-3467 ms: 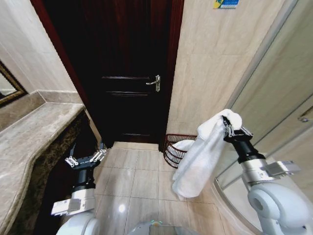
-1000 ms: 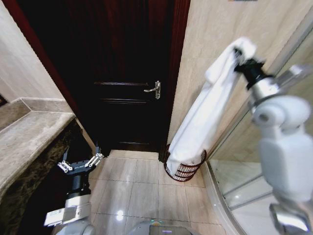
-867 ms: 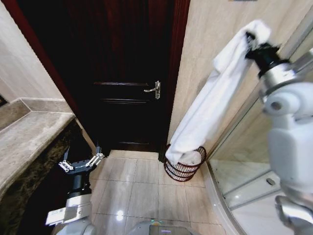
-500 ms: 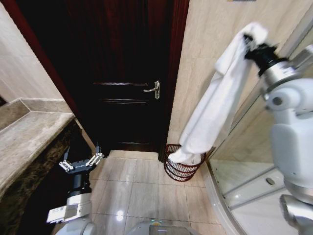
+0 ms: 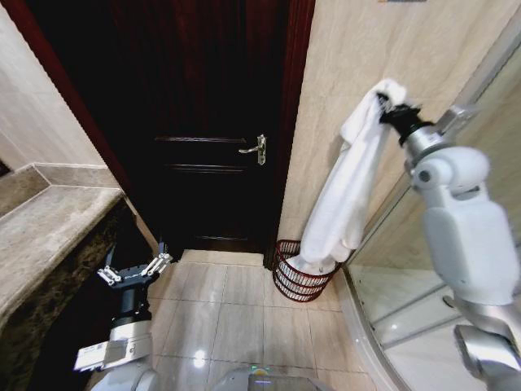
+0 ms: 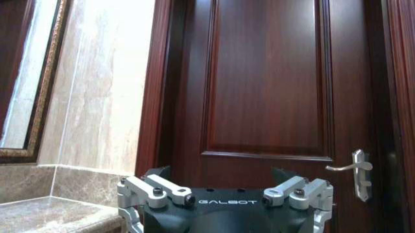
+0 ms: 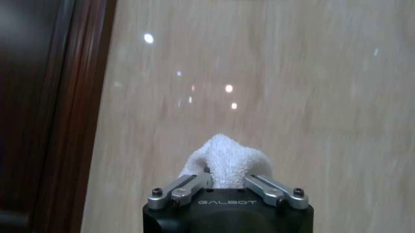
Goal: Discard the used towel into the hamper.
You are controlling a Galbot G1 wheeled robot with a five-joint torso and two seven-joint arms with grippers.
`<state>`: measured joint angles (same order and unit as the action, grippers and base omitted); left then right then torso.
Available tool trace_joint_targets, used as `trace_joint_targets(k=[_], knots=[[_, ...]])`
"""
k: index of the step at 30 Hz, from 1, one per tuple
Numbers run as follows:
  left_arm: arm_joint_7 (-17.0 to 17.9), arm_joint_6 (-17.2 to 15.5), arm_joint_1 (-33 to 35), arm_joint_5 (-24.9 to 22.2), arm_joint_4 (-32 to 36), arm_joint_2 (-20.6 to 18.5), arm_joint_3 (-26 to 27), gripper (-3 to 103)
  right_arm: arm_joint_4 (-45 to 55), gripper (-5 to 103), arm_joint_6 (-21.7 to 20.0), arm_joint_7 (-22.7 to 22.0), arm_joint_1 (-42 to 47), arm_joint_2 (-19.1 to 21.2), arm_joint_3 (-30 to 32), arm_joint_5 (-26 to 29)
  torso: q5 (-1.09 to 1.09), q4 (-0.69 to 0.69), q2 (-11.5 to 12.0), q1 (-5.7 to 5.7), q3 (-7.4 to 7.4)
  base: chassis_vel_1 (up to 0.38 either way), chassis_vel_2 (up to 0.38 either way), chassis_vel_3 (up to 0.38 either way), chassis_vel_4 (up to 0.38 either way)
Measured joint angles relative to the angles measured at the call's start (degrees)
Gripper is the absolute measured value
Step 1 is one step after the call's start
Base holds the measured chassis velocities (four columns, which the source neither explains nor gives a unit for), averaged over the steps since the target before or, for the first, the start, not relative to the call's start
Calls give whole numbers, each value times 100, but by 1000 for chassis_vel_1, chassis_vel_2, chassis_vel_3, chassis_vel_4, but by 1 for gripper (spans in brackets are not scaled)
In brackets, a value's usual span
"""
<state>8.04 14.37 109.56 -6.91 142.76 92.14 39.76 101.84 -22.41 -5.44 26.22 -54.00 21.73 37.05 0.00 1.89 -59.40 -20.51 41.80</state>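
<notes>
My right claw (image 5: 389, 103), upper right, pinches the towel (image 5: 346, 191) dangling into the hamper (image 5: 299, 274); my left claw (image 5: 132, 271), lower left, gapes.

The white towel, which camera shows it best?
The head view: the towel hangs full length from the right gripper, its lower end in the hamper. The right wrist view shows a tuft of towel pinched between the fingers. The left wrist view faces the door.
</notes>
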Motion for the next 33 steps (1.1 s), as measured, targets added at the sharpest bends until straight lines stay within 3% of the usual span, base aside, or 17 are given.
trace_joint_targets(k=[5, 12, 25, 33], knots=[[14, 50, 55, 0, 27, 0, 7, 100, -186, 3, 222, -168, 537, -449, -174, -123, -1, 1, 0, 0, 0, 0, 0, 0, 0], [18, 93, 50, 1, 29, -1, -5, 100, -469, 3, 520, -138, 979, -762, -140, -522, 0, 0, 0, 0, 0, 0, 0, 0, 0], [3, 194, -56, 16, -21, 0, -58, 100, -1179, 3, 1170, -227, 1225, -874, 107, -1185, 0, 0, 0, 0, 0, 0, 0, 0, 0], [-37, 423, -53, 260, -62, 0, -119, 100, -1022, 3, 1286, -204, 1476, -1056, 106, -1362, -1, 0, 8, 4, -5, 0, 0, 0, 0]])
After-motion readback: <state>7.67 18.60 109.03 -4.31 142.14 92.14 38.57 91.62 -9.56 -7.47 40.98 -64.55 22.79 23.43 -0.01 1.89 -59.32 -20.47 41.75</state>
